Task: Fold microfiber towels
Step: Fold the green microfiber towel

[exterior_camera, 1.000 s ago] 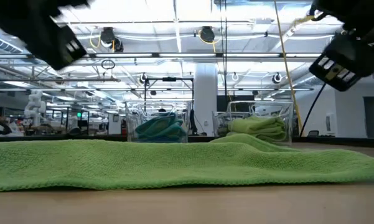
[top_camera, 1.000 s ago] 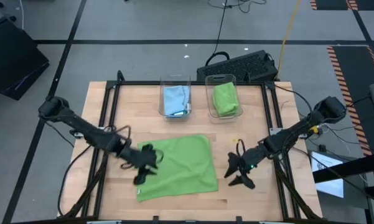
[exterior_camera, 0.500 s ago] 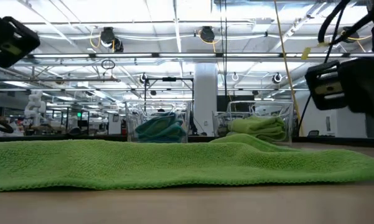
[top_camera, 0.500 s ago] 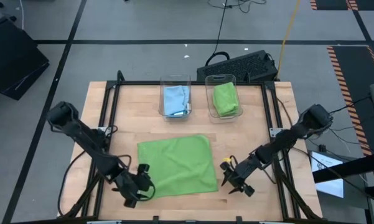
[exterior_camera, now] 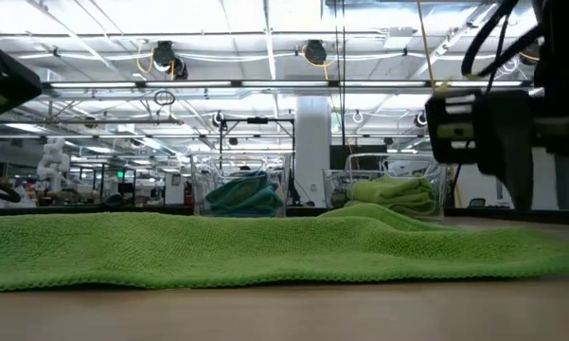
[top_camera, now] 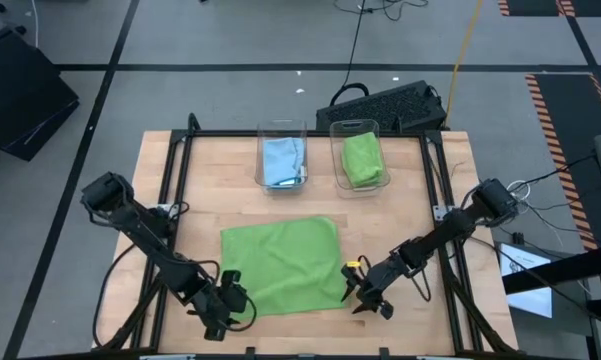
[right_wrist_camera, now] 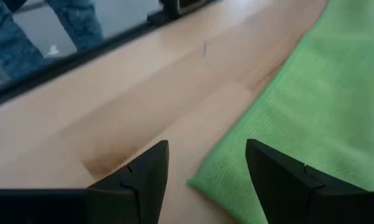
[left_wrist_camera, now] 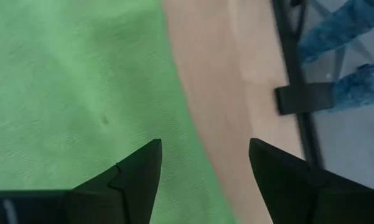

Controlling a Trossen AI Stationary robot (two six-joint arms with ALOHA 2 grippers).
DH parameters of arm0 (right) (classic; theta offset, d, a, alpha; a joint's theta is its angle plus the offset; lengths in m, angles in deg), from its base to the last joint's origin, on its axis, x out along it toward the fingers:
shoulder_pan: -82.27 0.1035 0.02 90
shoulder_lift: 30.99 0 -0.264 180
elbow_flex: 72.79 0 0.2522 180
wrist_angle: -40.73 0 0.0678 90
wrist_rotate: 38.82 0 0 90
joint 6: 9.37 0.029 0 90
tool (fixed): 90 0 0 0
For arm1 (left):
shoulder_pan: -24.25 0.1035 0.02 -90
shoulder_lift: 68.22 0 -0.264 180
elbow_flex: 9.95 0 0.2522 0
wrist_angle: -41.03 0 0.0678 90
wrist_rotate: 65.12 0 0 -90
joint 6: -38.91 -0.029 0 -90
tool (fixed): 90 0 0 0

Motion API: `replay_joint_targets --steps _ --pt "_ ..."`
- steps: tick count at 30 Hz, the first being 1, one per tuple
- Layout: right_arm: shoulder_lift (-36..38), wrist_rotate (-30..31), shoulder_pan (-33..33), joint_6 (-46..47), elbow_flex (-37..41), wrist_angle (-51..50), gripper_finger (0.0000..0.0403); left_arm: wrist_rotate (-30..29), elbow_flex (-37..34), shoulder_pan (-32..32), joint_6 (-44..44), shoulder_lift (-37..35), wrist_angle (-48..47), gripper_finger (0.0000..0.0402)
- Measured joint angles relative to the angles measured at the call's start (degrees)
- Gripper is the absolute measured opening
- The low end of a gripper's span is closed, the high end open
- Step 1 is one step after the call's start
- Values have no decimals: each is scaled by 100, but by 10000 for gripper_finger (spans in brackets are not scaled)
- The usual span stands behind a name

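Jaws on both arms stood open, nothing held. Left gripper (top_camera: 220,312) sat at the near-left corner of the spread green towel (top_camera: 285,265), its jaws straddling the towel edge in the left wrist view. A second ago it was up over the towel's left edge, with the cloth flat under it; since then it had drawn back toward the near edge of the table (top_camera: 400,180), its jaws had parted, and the towel still lay flat and squared. Reads as coming down to the corner to grasp it.

Right gripper (top_camera: 365,293) had come in from off to the right and now sat just beside the near-right corner, jaws apart, the towel corner (right_wrist_camera: 205,182) showing between them in its wrist view. Not touching cloth as far as I could tell.

Towel lay flat in the middle of the table, unfolded. Two clear bins at the far side: blue towel (top_camera: 283,160) in the left bin (top_camera: 281,128), folded green towel (top_camera: 361,160) in the right bin (top_camera: 354,127).

My read: spreading done, both arms lined up on the near corners for the first fold. Nothing gripped yet. Risk: a pinch catching only the hem.
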Motion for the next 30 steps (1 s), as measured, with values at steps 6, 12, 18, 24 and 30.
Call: replay_joint_targets --steps 6,12,18,24,30 --pt "-398 -65 46 -5 -2 201 184 21 4 -109 286 0 -45 246" --pt "-635 -162 -14 439 -15 293 140 14 4 -262 582 0 -78 246" --pt "-649 -108 -28 603 -17 253 86 -71 4 -539 664 0 -102 246" --pt "-646 37 -31 681 -20 109 25 -408 4 -1028 948 -2 -375 246" --pt "-649 56 -44 988 -13 116 7 -547 -89 -1554 1746 -2 -544 246"
